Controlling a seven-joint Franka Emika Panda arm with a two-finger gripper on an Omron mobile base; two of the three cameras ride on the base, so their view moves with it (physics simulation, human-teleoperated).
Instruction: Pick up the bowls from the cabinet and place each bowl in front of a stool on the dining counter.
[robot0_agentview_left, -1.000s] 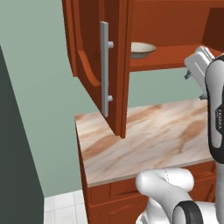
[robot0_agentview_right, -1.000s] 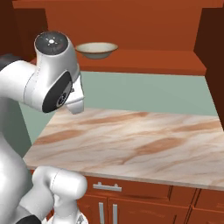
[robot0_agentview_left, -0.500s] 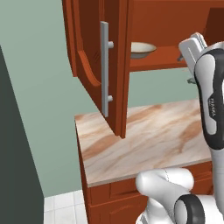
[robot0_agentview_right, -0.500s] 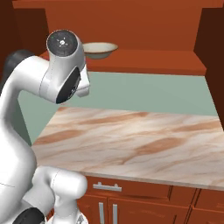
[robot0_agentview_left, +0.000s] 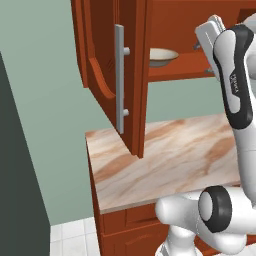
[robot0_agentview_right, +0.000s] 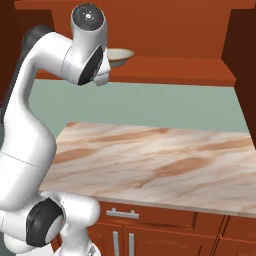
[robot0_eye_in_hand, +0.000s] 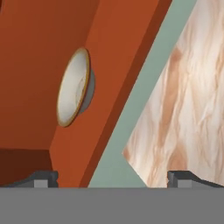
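One bowl (robot0_eye_in_hand: 74, 87) on the cabinet (robot0_eye_in_hand: 39, 52) shelf, one pincer (robot0_eye_in_hand: 113, 177) spread wide, grasping nothing.

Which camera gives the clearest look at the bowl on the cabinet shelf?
The hand view: the bowl appears whole, rim and inside visible, though the picture is rolled. In the left base view the open door hides part of it; in the right base view the arm does.

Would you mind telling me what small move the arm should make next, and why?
Probably ease the end effector forward toward the bowl on the cabinet shelf. In the hand view the fingertips stand wide apart with nothing between them, and the bowl sits ahead, off to one side and untouched. Centring on its rim before closing seems the sensible step.
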